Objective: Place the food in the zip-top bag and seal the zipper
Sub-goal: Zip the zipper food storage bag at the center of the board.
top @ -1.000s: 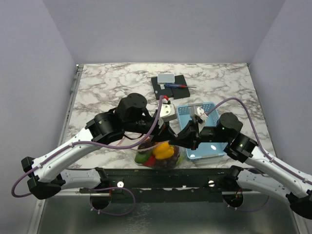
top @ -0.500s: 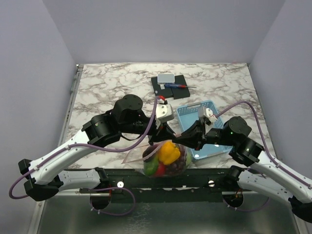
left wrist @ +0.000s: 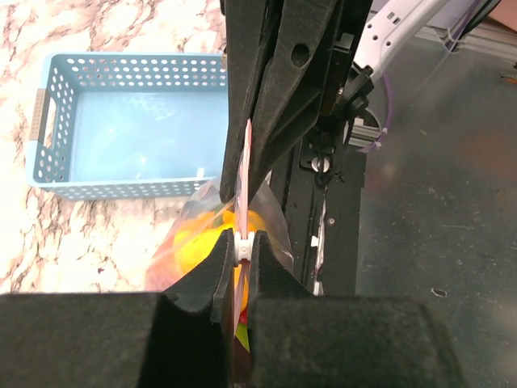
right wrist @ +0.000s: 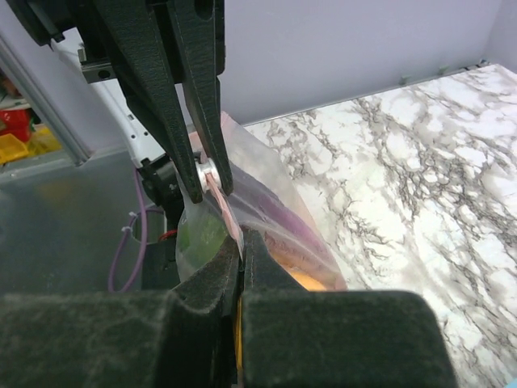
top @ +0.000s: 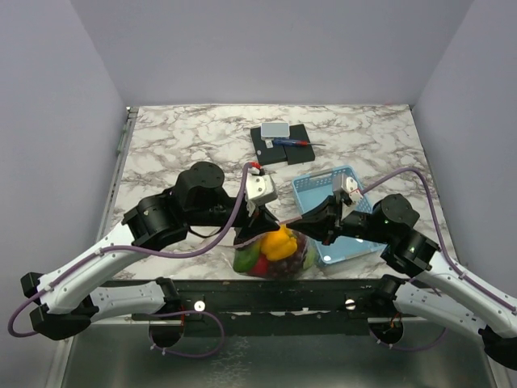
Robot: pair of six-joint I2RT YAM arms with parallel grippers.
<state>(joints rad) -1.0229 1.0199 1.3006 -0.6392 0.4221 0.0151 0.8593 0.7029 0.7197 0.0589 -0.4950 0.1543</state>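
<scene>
The zip-top bag (top: pixel 273 257) hangs between my two grippers near the table's front edge. It holds the food: a yellow piece (top: pixel 279 243), a green piece (top: pixel 245 261), and red and dark purple pieces. The zipper (top: pixel 289 221) is stretched taut between the grippers. My left gripper (top: pixel 260 225) is shut on the zipper's white slider (left wrist: pixel 241 248) and strip (left wrist: pixel 245 162). My right gripper (top: pixel 313 225) is shut on the other end of the strip (right wrist: pixel 220 200). In the right wrist view the bag (right wrist: pixel 275 206) shows green (right wrist: pixel 202 236) and purple (right wrist: pixel 284 217) pieces inside.
The light-blue basket (top: pixel 349 181) stands just right of the bag, under my right arm; it also shows in the left wrist view (left wrist: pixel 137 61). A black pad (top: pixel 297 134) with a white block and a blue-red tool lies at the back. The table's front edge and metal frame are just below the bag.
My left gripper has slid left along the pink strip, away from my right gripper. The strip now shows stretched between them, and the bag has shifted a little.
</scene>
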